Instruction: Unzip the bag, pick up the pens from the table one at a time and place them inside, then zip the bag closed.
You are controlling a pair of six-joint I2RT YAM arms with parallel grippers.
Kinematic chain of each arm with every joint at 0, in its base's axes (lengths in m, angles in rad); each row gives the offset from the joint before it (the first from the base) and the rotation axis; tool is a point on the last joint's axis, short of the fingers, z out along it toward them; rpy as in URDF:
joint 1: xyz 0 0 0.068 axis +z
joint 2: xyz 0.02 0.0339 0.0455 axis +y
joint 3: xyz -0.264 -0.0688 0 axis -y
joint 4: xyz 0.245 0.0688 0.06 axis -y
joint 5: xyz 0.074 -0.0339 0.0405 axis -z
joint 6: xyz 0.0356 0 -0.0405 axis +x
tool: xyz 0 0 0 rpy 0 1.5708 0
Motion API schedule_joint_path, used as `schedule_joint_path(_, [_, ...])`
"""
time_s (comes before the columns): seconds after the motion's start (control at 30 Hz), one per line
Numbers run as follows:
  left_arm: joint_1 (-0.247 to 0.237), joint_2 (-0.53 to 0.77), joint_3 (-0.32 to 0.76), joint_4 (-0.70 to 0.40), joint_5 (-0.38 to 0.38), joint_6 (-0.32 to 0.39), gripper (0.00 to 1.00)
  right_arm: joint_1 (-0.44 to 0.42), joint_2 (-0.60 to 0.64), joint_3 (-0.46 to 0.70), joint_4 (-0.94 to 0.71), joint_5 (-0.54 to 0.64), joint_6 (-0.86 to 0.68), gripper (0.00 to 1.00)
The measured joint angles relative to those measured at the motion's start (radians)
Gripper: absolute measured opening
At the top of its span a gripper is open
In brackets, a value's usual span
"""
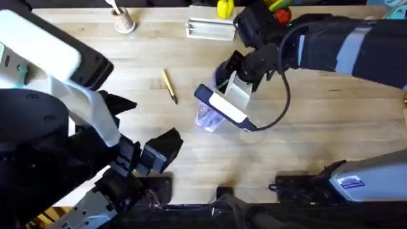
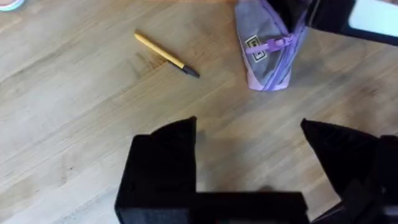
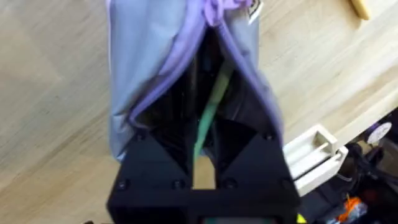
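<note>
The purple bag [image 1: 208,118] lies mid-table with its zipper open; it also shows in the left wrist view [image 2: 267,53]. My right gripper [image 1: 227,81] hangs over the bag's open mouth [image 3: 186,93], shut on the light green pen [image 3: 210,115], whose lower end reaches down into the opening. The yellow pen [image 1: 169,86] with a dark tip lies on the table [image 1: 305,140] to the left of the bag, untouched [image 2: 165,55]. Nearer the front, left of the bag, my left gripper [image 1: 147,122] stands open and holds nothing [image 2: 249,155].
A tan cup with white sticks [image 1: 124,23] stands at the back left. A clear rectangular holder [image 1: 210,28] and a yellow toy [image 1: 224,7] sit at the back centre, with colourful toy food [image 1: 280,13] behind the right arm.
</note>
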Motion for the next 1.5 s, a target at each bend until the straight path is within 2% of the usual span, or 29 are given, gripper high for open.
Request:
schedule_joint_path(0.17, [0.000,0.000,0.000,0.000,0.000,0.000,0.993,0.019,0.000,0.013,0.004,-0.042,-0.010,0.868])
schedule_joint_path(0.2, [0.000,0.000,0.000,0.000,0.000,0.000,0.993,0.021,0.000,0.020,0.006,-0.049,-0.013,0.965])
schedule_joint_path(0.23, [0.000,0.000,0.000,0.000,0.000,0.000,0.993,0.021,0.000,0.024,0.005,-0.052,-0.013,0.988])
schedule_joint_path(0.57, [0.000,0.000,0.000,0.001,-0.026,0.000,0.993,0.021,-0.003,0.025,0.007,-0.055,0.064,0.997])
schedule_joint_path(0.77, [0.000,0.000,0.000,0.001,-0.059,0.000,0.993,-0.003,-0.032,0.033,-0.021,-0.132,0.251,0.997])
schedule_joint_path(1.03, [0.000,0.000,0.000,0.050,-0.189,-0.018,0.993,-0.073,-0.201,0.088,-0.023,-0.218,0.533,0.998])
schedule_joint_path(1.1, [0.000,0.000,0.000,0.050,-0.235,-0.044,0.993,-0.087,-0.247,0.092,-0.023,-0.226,0.579,0.997])
schedule_joint_path(1.2, [0.000,0.010,0.000,0.051,-0.308,-0.120,0.993,-0.106,-0.300,0.092,-0.024,-0.232,0.665,0.997])
schedule_joint_path(1.37, [0.000,0.092,0.000,0.051,-0.409,-0.308,0.993,-0.132,-0.358,0.092,-0.027,-0.236,0.872,0.998])
schedule_joint_path(1.5, [0.000,0.220,0.000,0.072,-0.476,-0.433,0.993,-0.156,-0.398,0.092,-0.028,-0.239,1.090,0.998])
